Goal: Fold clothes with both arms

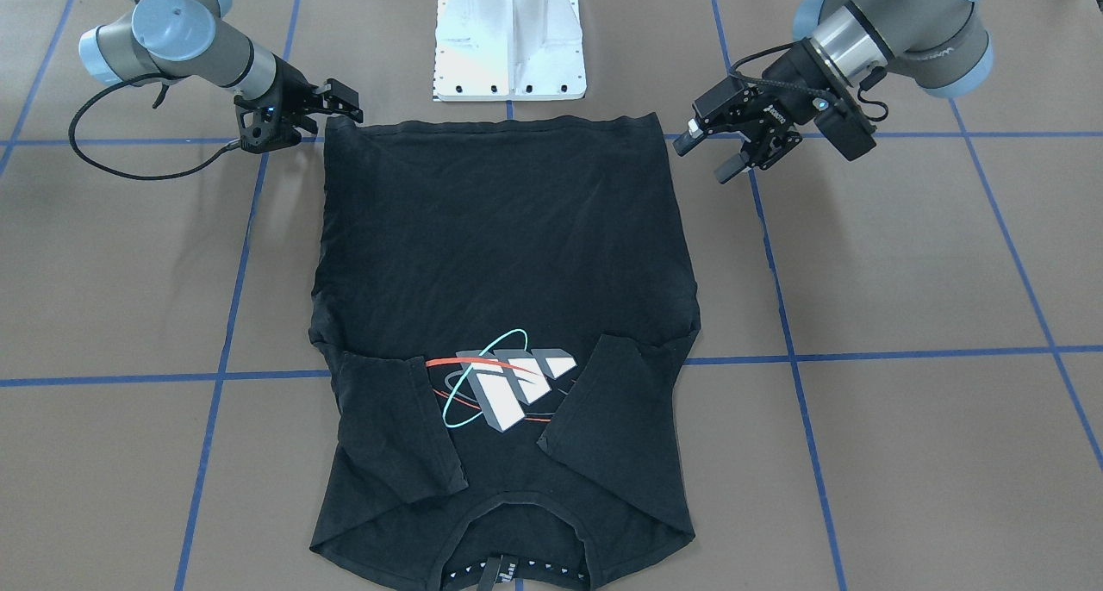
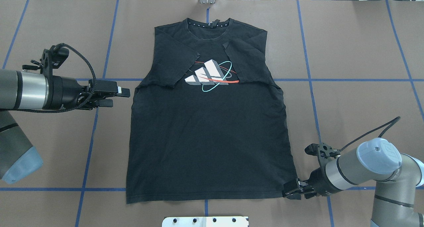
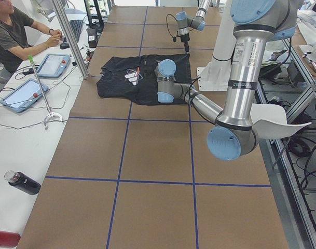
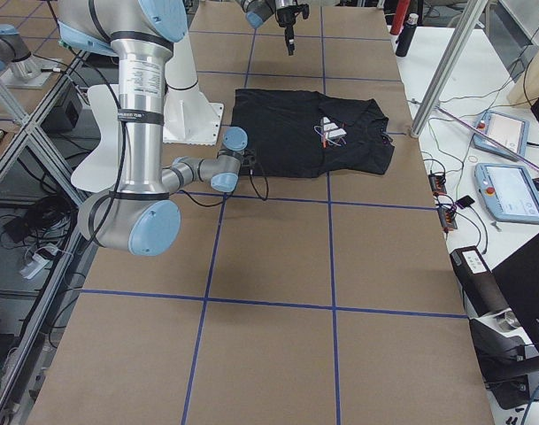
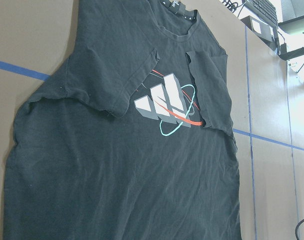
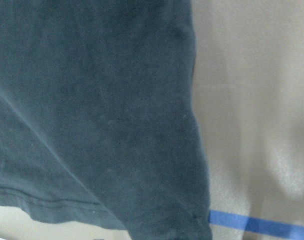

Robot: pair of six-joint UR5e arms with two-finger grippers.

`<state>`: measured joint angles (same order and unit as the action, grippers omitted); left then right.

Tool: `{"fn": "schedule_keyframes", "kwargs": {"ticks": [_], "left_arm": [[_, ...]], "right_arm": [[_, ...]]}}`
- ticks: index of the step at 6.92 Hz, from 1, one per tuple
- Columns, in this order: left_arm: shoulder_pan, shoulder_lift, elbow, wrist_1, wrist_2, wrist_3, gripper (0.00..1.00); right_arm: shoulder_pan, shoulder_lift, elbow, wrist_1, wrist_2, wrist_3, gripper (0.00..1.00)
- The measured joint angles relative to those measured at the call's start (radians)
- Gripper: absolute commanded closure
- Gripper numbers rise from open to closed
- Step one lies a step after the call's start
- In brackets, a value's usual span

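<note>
The black T-shirt (image 2: 208, 131) lies flat and logo-up on the brown table, collar away from the robot's base, hem towards it. Both short sleeves are folded inward beside the orbit logo (image 2: 208, 76); the shirt (image 1: 500, 246) and logo (image 5: 164, 102) show the same. My left gripper (image 2: 114, 97) hovers open just off the shirt's left side edge, holding nothing, and the left gripper (image 1: 711, 154) stands clear of the fabric. My right gripper (image 2: 292, 190) sits low at the hem's right corner, fingers wide apart at the flat cloth. The right wrist view shows only that corner of the shirt (image 6: 92, 100).
The white pedestal base (image 1: 510, 48) stands just behind the hem. Blue tape lines (image 2: 331, 79) cross the brown table. A person (image 3: 12, 31) sits at a side bench with tablets (image 4: 508, 190), and a dark bottle (image 3: 23, 182) lies there. A metal post (image 3: 69, 39) rises near the shirt's collar end.
</note>
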<state>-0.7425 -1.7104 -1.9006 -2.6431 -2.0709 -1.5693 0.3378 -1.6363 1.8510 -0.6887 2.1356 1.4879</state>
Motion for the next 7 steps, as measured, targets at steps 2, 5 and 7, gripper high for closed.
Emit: {"fn": "schedule_keyframes", "kwargs": {"ticks": [2,5,7], "left_arm": [[0.000,0.001,0.000,0.000,0.000,0.001,0.00],[0.000,0.004,0.001,0.000,0.000,0.002,0.00],[0.000,0.005,0.000,0.000,0.001,0.002,0.00]], "right_arm": [[0.002,0.000,0.015,0.000,0.007,0.000,0.13],[0.001,-0.003,0.024,0.000,0.005,0.000,0.12],[-0.002,-0.003,0.017,-0.001,0.003,0.000,0.12]]}}
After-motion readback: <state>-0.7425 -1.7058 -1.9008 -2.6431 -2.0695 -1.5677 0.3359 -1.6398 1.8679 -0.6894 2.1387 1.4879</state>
